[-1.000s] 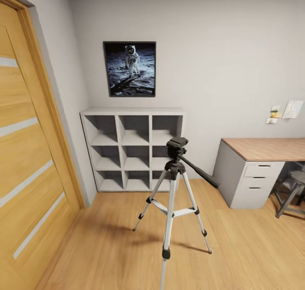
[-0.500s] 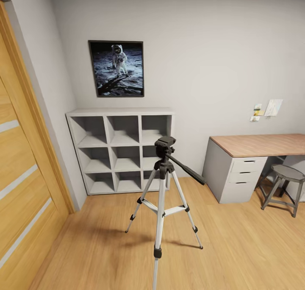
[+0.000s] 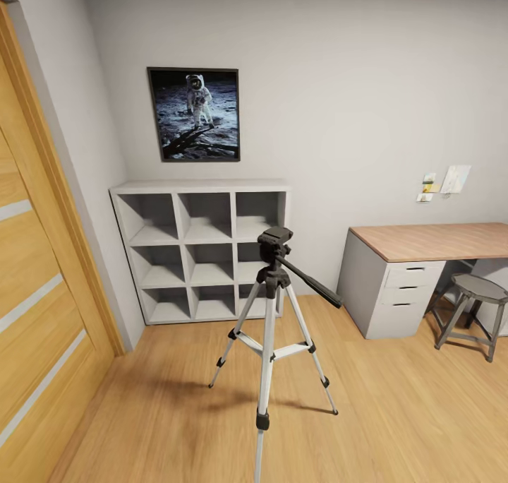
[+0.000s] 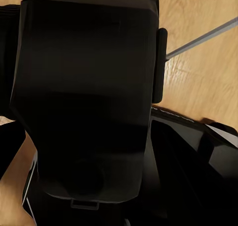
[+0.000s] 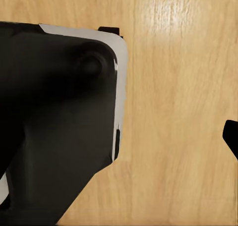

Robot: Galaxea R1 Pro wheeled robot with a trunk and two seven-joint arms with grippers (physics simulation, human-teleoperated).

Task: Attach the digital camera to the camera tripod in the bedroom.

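**Tripod dead ahead on open floor, shelf behind, desk to the right**

Head view: you're facing the camera tripod [image 3: 270, 328], standing upright on the light wood floor [image 3: 395, 426] of the bedroom, roughly centre frame. Three silver legs spread, black head on top, long black pan handle [image 3: 310, 284] pointing down and to the right. Its near leg runs off the bottom edge. Behind it, against the pale grey wall [image 3: 353, 102], sits a white cube shelf [image 3: 201, 250], 3x3 cubbies; the tripod head overlaps the shelf's right column in the pic. Above the shelf hangs a framed astronaut poster [image 3: 194, 114]. Left side: a wooden door [image 3: 35, 292] w/ pale stripes, close to you. Right side: a wood-topped desk [image 3: 430, 241] w/ a white drawer unit [image 3: 395, 292], and a grey stool [image 3: 474, 312] just beside it. Small notes [image 3: 444, 183] are pinned on the wall above the desk. Floor btwn you and the tripod looks open.

Left wrist view: a big dark boxy body fills most of the pic, too close and dark to name; can't tell if that pincer is open, closed, or holding anything. Past it you see wood floor and a thin silver rod [image 4: 203, 38], prob. a tripod leg.

Right wrist view: a black shape w/ a pale edge over plank floor; pincer state can't be told here either. The digital camera can't be made out for sure.
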